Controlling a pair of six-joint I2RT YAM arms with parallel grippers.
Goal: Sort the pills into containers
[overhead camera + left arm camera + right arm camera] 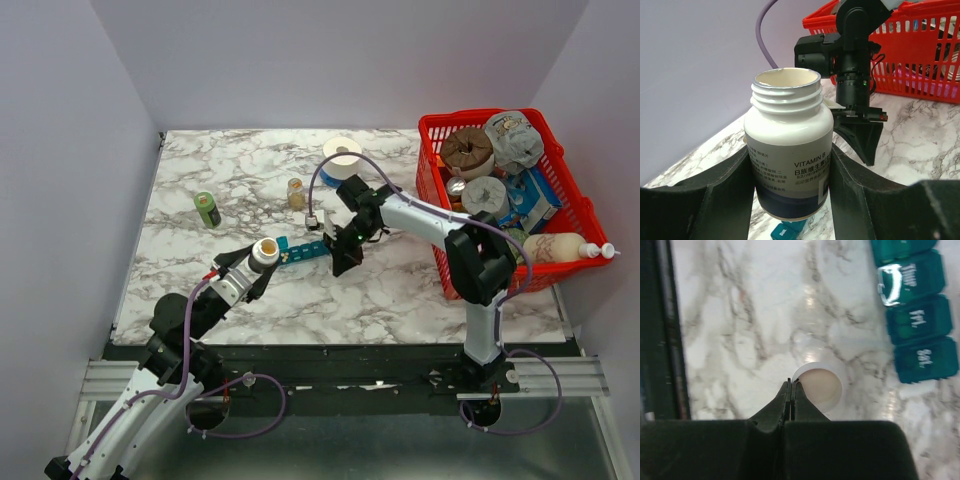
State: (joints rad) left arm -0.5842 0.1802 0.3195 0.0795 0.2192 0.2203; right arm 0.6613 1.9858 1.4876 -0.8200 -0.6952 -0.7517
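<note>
Top external view: the left end effector clamps a white vitamin bottle by its waist, well above the surface. The bottle is uncapped, its long axis upright and its mouth pointing straight up, presumably so that nothing spills before pouring. A tan patch shows inside the mouth; whether it is pills cannot be told, and no loose pills are seen. Just right of the bottle lies the teal pill organizer, flat, its long axis running left to right between the two arms, within reach of both. In the right wrist view the Thur, Fri and Sat lids appear closed. Further right, the right end effector points down with its fingers pressed together on the rim of the white cap. The white cap is held at its tips above the surface, apparently to be parked clear of the organizer
</note>
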